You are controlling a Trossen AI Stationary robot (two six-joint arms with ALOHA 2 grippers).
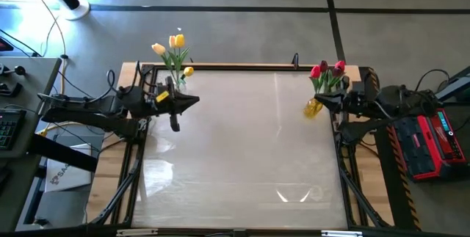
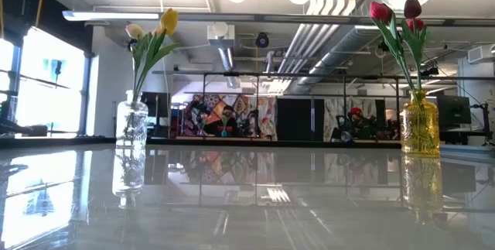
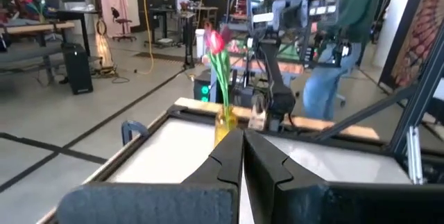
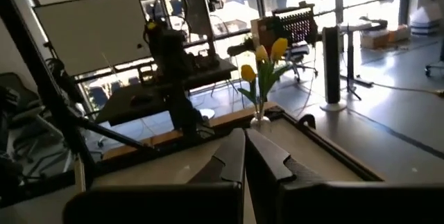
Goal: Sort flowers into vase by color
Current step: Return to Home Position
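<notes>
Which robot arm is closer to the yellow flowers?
The left. The left gripper sits just beside the yellow tulips in their clear vase; the right gripper is across the table, next to the red tulips.

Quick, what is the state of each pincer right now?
Left pincer: closed, holding nothing.
Right pincer: closed, holding nothing.

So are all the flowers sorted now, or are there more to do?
Looks finished. The yellow tulips stand in the clear vase, and the red and maroon tulips stand in the yellow vase. Nothing is in hand: the left gripper and right gripper are shut and empty, one at each side of the table. I see no loose flowers left to sort.
</notes>
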